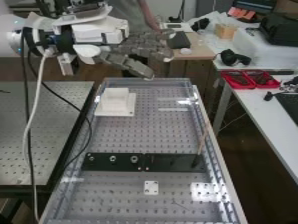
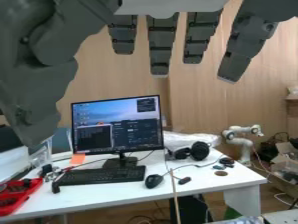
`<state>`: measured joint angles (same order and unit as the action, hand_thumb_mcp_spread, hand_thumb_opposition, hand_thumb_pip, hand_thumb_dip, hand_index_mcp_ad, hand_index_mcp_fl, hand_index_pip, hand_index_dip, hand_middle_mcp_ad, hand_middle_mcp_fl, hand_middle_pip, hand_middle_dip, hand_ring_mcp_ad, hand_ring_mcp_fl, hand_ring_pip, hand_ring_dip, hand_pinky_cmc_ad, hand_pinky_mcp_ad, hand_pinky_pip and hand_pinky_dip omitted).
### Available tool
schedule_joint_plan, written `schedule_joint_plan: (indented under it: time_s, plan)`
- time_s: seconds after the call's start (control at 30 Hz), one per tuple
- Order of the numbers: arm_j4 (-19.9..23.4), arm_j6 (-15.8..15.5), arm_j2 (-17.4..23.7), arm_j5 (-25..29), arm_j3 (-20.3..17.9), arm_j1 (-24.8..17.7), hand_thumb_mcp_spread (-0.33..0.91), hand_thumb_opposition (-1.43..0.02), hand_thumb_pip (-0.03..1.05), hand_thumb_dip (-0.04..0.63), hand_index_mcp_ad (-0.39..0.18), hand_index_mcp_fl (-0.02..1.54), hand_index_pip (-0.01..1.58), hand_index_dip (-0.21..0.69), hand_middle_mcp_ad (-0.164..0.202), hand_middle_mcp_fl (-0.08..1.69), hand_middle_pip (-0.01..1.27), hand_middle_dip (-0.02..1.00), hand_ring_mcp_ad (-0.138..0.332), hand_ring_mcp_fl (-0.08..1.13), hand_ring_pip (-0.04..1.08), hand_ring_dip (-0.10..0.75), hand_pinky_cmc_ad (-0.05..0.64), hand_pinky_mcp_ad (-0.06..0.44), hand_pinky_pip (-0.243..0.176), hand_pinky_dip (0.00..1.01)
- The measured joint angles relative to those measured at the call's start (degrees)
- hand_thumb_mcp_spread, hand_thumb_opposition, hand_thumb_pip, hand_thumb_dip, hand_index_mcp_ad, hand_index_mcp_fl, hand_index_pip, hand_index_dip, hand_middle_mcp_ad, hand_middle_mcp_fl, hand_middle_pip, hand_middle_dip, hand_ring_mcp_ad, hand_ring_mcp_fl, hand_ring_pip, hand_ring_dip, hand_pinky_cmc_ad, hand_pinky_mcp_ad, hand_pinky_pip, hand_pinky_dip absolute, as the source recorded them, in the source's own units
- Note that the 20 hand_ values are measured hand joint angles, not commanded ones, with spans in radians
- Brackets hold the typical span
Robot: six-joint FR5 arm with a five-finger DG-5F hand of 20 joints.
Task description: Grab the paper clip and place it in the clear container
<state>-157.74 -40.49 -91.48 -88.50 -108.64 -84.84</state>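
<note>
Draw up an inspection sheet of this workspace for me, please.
Surface: perforated bench, with bright glare spots.
Job's things: thin dark piece on the bench's near part, possibly the paper clip; too small to tell.
Clutter: white block toward the far left; dark strips across the bench; thin rod at their right end.
Hand: up by the bench's far end, fingers partly curled.
Cables: black cable looping over the bench's left edge; white cable hanging farther left.
Surroundings: desk with monitor, keyboard, mouse.
</note>
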Motion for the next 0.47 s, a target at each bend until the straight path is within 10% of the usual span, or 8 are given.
schedule_joint_plan:
  time_s: [0.47]
  plan:
    - [-2.81,-2.07,-0.11,-0.92,1.6,0.22,0.21,-0.68,0.52,0.129,-0.12,0.04,0.1,-0.202,0.063,0.08,0.13,0.28,0.136,0.0,0.09,0.15,0.393,0.295,-0.061,0.35]
